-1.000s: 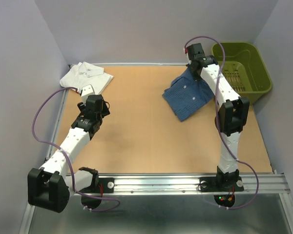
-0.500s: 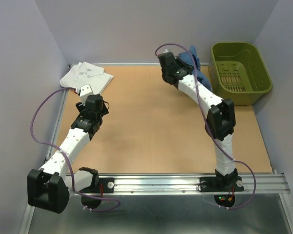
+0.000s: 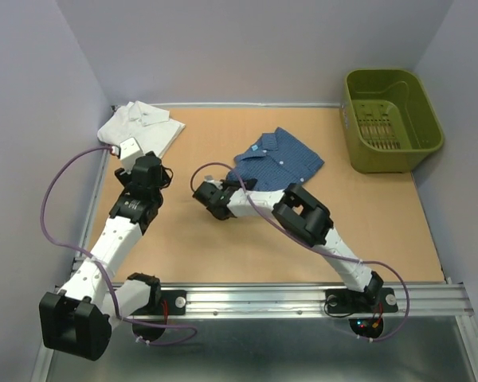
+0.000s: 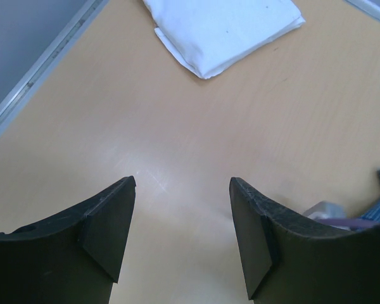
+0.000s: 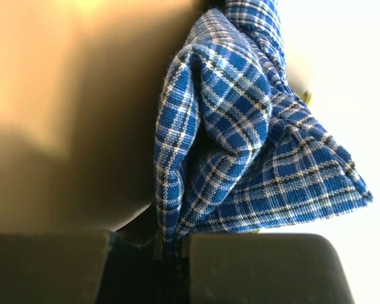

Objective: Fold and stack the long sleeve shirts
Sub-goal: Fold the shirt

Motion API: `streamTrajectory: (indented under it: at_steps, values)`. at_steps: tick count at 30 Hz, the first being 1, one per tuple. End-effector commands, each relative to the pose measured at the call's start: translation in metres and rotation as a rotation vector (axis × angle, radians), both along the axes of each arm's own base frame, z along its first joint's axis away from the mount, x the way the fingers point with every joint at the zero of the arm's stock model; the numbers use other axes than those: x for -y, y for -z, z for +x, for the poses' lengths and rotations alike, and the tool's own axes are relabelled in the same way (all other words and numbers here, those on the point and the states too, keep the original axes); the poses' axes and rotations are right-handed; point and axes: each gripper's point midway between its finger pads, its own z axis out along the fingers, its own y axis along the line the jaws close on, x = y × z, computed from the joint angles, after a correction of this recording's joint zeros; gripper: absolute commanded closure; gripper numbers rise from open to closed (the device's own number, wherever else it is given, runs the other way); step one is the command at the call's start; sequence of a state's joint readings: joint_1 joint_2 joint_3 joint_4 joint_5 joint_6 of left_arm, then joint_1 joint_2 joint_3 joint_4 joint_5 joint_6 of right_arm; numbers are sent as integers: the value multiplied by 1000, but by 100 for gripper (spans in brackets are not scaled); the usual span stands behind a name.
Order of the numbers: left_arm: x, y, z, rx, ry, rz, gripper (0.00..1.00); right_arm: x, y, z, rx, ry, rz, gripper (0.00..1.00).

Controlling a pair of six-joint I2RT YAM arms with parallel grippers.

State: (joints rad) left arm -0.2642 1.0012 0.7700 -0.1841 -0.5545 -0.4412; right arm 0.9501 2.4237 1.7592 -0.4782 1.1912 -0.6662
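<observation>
A tan tabletop (image 3: 223, 255) boxed in by pale lilac walls is your workspace, with an olive-green basket (image 3: 386, 157) at the far right corner. The white shirt (image 3: 139, 126) lies folded at the far left corner. The blue check shirt (image 3: 280, 157) lies folded flat near the middle of the far half, well apart from it. Your right gripper (image 5: 171, 244) is pressed together on a bunched bit of the blue cloth, seemingly at the shirt's near left edge, low over the table. Your left gripper (image 4: 182, 212) hangs spread and empty above bare table, just short of the white shirt's corner. Expect both shirts to be light, soft and limp: a pinch at one point will probably let the rest sag and the folds fall open, and the cloth may drag rather than slide. To stack, you'd likely do better gripping the folded edge through all layers, ideally at two corners with both claws, then laying it squarely on the white one
</observation>
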Motion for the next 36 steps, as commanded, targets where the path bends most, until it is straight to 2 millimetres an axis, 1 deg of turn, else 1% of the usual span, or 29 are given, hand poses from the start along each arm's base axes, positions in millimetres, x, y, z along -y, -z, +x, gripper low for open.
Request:
streamTrajectory:
  at_steps: [1, 2, 3, 4, 5, 7, 8, 9, 10, 11, 12, 13, 16, 17, 19, 20, 22, 24, 25, 26, 27, 28, 29, 30, 31, 32, 33, 35, 36]
  values:
    - [-15, -21, -5, 88, -75, -10, 28, -39, -7, -26, 55, -62, 119, 97]
    - [-15, -21, -6, 93, -77, -12, 28, -48, -2, -35, 46, -84, 128, 90]
    - [-16, -23, -6, 101, -82, -15, 28, -52, 10, -40, 10, -103, 120, 83]
    - [-16, -23, -6, 103, -80, -15, 28, -56, 15, -45, -9, -116, 122, 79]
    - [-17, -25, -7, 109, -81, -17, 28, -64, 23, -53, -36, -136, 149, 70]
    - [-17, -25, -7, 111, -81, -17, 28, -69, 30, -61, -73, -145, 170, 66]
    - [-17, -25, -7, 109, -83, -17, 28, -81, 32, -68, -98, -157, 228, 57]
    - [-17, -25, -7, 111, -84, -19, 28, -82, 33, -73, -124, -160, 237, 52]
    - [-17, -27, -7, 116, -84, -20, 28, -89, 26, -76, -135, -168, 279, 48]
    - [-17, -27, -7, 118, -84, -21, 28, -99, 28, -86, -178, -182, 341, 40]
    - [-18, -28, -7, 121, -84, -23, 28, -104, 23, -90, -201, -185, 374, 38]
    - [-18, -28, -7, 128, -88, -36, 28, -116, 12, -100, -241, -199, 471, 33]
    - [-6, -29, -3, 139, -28, -90, 28, -122, -6, -113, -301, -194, 587, 30]
    - [-2, -35, -2, 147, -10, -105, 28, -124, -27, -116, -295, -200, 648, 29]
    - [8, -41, 2, 153, 23, -149, 27, -124, -34, -126, -332, -197, 719, 27]
    - [13, -51, 3, 160, 42, -174, 27, -126, -53, -131, -344, -206, 790, 25]
    - [17, -55, 6, 150, 55, -191, 28, -126, -63, -139, -367, -211, 842, 25]
    - [25, -66, 9, 146, 84, -214, 27, -120, -75, -145, -391, -197, 911, 25]
    - [28, -64, 12, 127, 91, -220, 27, -117, -77, -144, -396, -181, 941, 25]
    - [31, -68, 14, 124, 102, -230, 27, -108, -80, -136, -391, -145, 974, 25]
    - [34, -66, 16, 111, 114, -235, 27, -103, -76, -136, -419, -102, 1025, 25]
    - [41, -64, 18, 96, 144, -253, 27, -96, -84, -132, -414, -88, 1059, 25]
    - [45, -58, 22, 68, 157, -260, 27, -83, -85, -119, -398, -26, 1104, 26]
    - [52, -52, 23, 46, 185, -277, 28, -77, -86, -118, -404, 3, 1145, 27]
    - [55, -46, 24, 29, 195, -287, 29, -72, -81, -114, -408, 33, 1160, 28]
    - [65, -35, 26, -10, 229, -310, 30, -62, -82, -107, -406, 70, 1214, 30]
    - [70, -28, 27, -32, 243, -324, 31, -63, -88, -102, -403, 77, 1260, 32]
    - [87, -10, 30, -92, 291, -358, 35, -54, -86, -102, -418, 108, 1319, 35]
    - [98, -5, 31, -109, 326, -380, 39, -51, -78, -101, -436, 139, 1363, 39]
